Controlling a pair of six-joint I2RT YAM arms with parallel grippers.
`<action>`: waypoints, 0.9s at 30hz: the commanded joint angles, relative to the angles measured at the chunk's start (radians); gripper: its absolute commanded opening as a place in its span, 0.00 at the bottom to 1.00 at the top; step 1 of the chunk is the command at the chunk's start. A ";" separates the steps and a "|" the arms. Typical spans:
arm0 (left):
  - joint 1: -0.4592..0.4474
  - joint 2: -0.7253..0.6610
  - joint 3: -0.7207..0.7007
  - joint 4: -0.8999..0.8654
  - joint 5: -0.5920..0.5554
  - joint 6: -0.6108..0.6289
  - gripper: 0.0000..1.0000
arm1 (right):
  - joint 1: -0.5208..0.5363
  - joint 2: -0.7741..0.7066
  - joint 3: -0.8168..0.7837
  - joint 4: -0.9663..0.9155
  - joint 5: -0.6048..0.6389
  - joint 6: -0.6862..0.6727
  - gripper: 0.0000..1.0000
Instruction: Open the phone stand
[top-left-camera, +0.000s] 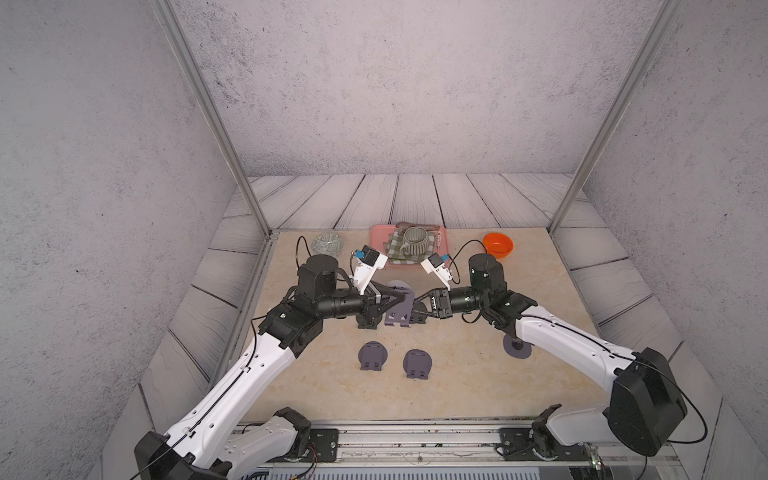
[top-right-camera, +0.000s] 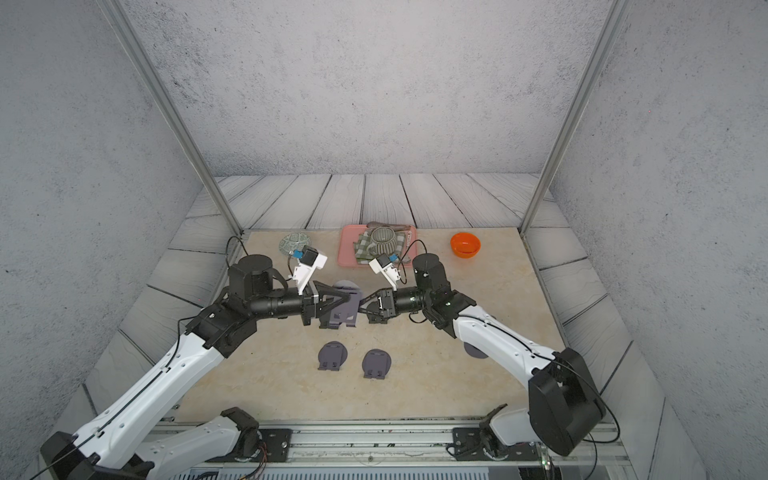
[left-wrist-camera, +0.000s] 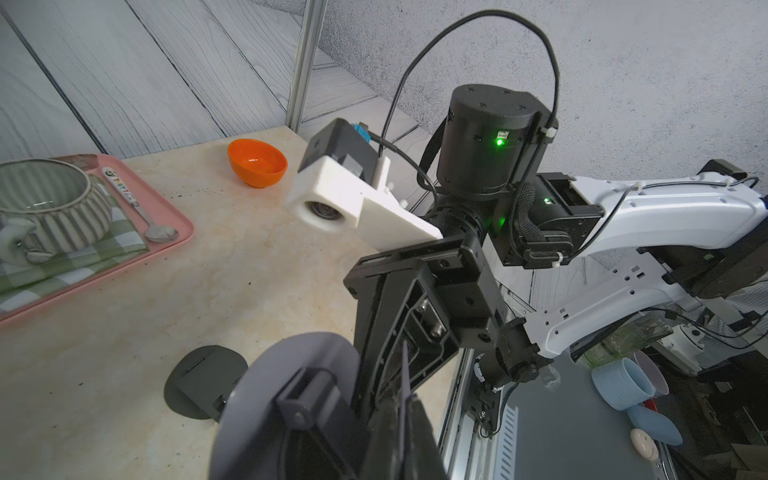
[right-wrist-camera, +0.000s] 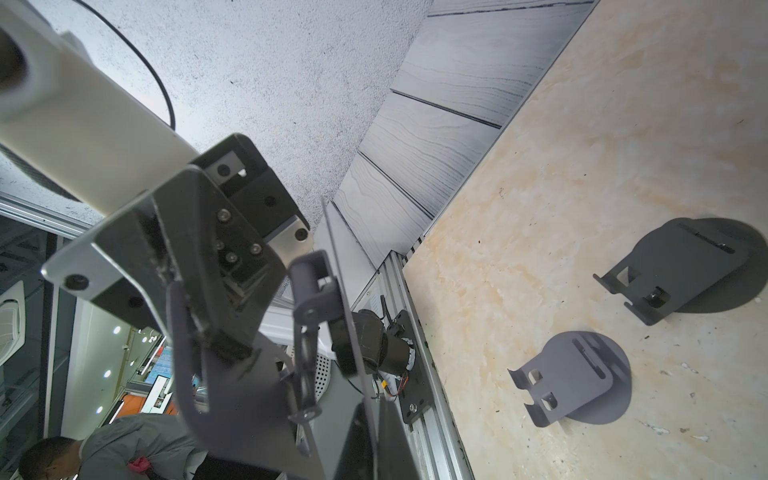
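Mid-table, the phone stand (top-left-camera: 398, 311) gripped from both sides.
I see the left gripper (top-left-camera: 404, 296) and right gripper (top-left-camera: 417, 301) pinching it — grey-violet, disc and hooked plate parted.

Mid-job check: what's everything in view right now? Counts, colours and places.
held phone stand: 1, grey-purple, mid-table, off the surface between both grippers
loose phone stands: 5; three grey-purple, two side by side at the front, one partly hidden under the right arm; two dark grey, mid-table beneath the grippers
tray: 1, pink, back centre
cloth: 1, green-white check, on the tray
mug: 1, grey striped, on the cloth
spoon: 1, silver with white handle, on the tray beside the mug
plate: 1, green patterned, back left
bowl: 1, orange, back right
table: 1, beige marble
left gripper: black, shut on the held stand
right gripper: black, shut on the same stand
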 joint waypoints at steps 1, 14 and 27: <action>0.040 0.020 0.128 0.257 -0.132 0.028 0.00 | 0.013 0.041 -0.057 -0.248 -0.044 -0.001 0.00; 0.072 0.055 0.182 0.326 -0.182 -0.082 0.00 | 0.013 0.086 -0.113 -0.226 -0.054 0.007 0.00; 0.106 0.223 0.418 -0.047 0.077 -0.085 0.00 | 0.015 0.039 0.042 -0.508 -0.004 -0.195 0.00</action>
